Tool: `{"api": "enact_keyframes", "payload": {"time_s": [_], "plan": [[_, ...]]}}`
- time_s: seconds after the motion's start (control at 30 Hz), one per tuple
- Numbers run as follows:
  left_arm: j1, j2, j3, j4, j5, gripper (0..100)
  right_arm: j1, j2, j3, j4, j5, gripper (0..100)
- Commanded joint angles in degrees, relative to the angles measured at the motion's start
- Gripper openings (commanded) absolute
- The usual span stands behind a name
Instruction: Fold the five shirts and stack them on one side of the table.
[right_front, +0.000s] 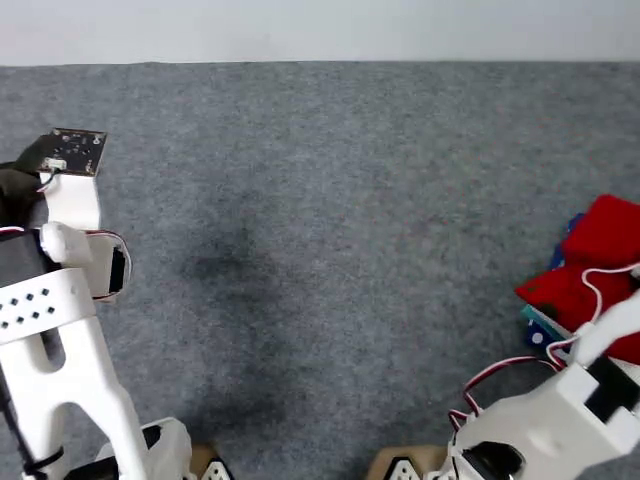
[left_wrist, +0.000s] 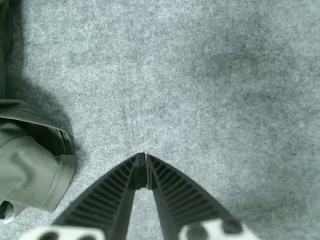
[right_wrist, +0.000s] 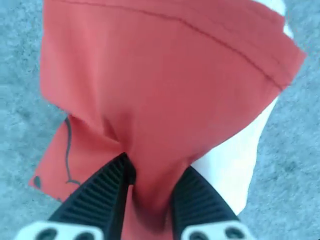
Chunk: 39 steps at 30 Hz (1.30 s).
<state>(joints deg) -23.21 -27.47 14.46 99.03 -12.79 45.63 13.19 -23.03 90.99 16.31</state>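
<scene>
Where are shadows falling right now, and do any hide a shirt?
High view: soft dark patches on the grey mat, no shirt under them. Left wrist view: a deep shadow hugs the olive shirt, its edge readable. Right wrist view: the red shirt in the right pincer is evenly lit.

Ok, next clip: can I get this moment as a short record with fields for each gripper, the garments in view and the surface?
left gripper: shut, holding nothing, over bare table
right gripper: closed on a fold of the red shirt
red shirt: bunched, at the table's right edge in the high view
white garment: lies under the red shirt
olive garment: crumpled on the table beside the left gripper, not touched
table: grey felt-like surface
</scene>
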Motion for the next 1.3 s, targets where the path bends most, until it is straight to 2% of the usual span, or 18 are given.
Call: {"api": "enact_keyframes", "payload": {"time_s": [0.0, 0.1, 0.3, 0.37, 0.6, 0.77, 0.83, 1.0, 1.17, 1.27], "plan": [[0.09, -1.14, -1.89, -0.26, -0.62, 1, 1.27, -3.56, -0.35, -1.45, 1.93, 1.1], [0.09, -1.14, -1.89, -0.26, -0.62, 1, 2.59, -3.56, -0.35, -1.63, 3.96, 2.6], [0.09, -1.23, -1.89, 0.26, -0.62, 1, 5.32, -4.09, -0.79, -1.45, 5.1, 20.6], [0.09, -1.23, -1.8, 0.44, -0.7, 1, 5.58, -4.7, -2.02, -0.66, 5.1, 22.1], [0.09, -1.23, -1.8, 0.44, -0.7, 1, 2.07, -10.07, -7.21, 10.42, 4.84, 20.6], [0.09, -1.23, -1.8, 0.44, -0.62, 1, -0.13, -9.54, -7.03, 10.95, 5.1, 0.0], [0.09, -1.32, -1.8, 0.44, -0.62, 1, 0.4, -7.43, -7.03, 9.27, 5.1, 4.2], [0.09, -1.23, -1.8, 0.44, -0.44, 1, 5.49, 1.45, -7.03, -2.68, 5.54, 1.2], [0.09, -1.23, -1.8, 0.53, -0.44, 1, 8.22, 14.37, -7.12, -13.14, 12.48, 0.9], [0.09, -1.23, -1.8, 0.53, -0.44, 1, 7.87, 18.15, -9.67, -14.02, 13.45, 0.9]]}}
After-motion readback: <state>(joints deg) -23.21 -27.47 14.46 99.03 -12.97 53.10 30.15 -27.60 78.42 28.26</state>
